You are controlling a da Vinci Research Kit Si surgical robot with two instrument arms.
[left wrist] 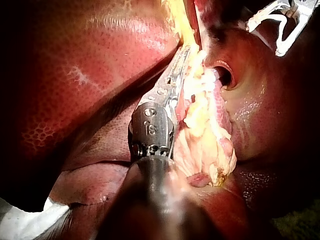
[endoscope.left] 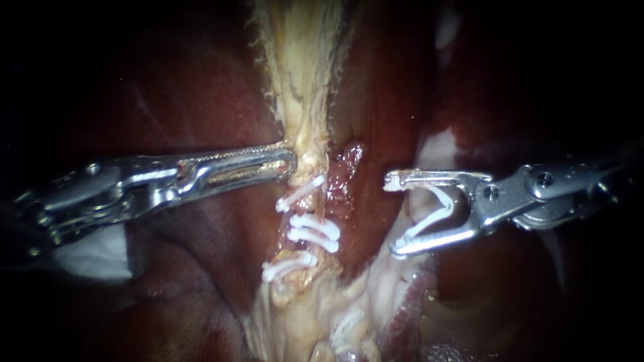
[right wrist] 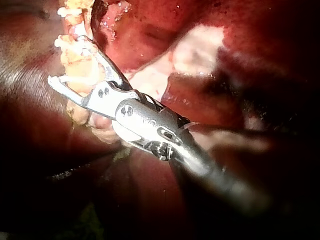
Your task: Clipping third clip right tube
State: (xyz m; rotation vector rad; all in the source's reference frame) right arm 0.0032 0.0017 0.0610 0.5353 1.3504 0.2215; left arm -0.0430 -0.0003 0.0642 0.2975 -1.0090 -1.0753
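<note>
So, nearest the endoscope is the right instrument (endoscope.left: 392, 216), coming in from the right. Its pincer stands wide apart with a white loaded clip (endoscope.left: 422, 228) seated in it. Both halves press on the clip's legs, so it's clamped on that clip and on nothing else. The clip hangs in free space, well apart from the tube.

A bit deeper in, the left instrument (endoscope.left: 290, 161) reaches in from the left. Its long pincer lies together right at the pale yellowish tube (endoscope.left: 308, 151), and it looks clamped on the edge of it. The left wrist view is cluttered with fatty tissue, so that's a best guess. Just below that grip, several white clips (endoscope.left: 314, 229) already sit across the tube, close together. Whether this strand or the reddish one just beside it is the "right tube", the view doesn't really settle.

Behind everything is the dark red liver (endoscope.left: 201, 100), wet and shiny.

As for handling, the tube looks soft, slick and thin, the sort of thing that tears or slips if tugged sideways. The left grip should probably stay gentle, just enough tension to keep it straight. The clip itself is light springy plastic. It likely wants to go square across a bare stretch beside the existing clips, with both legs fully past the tube before closing.
</note>
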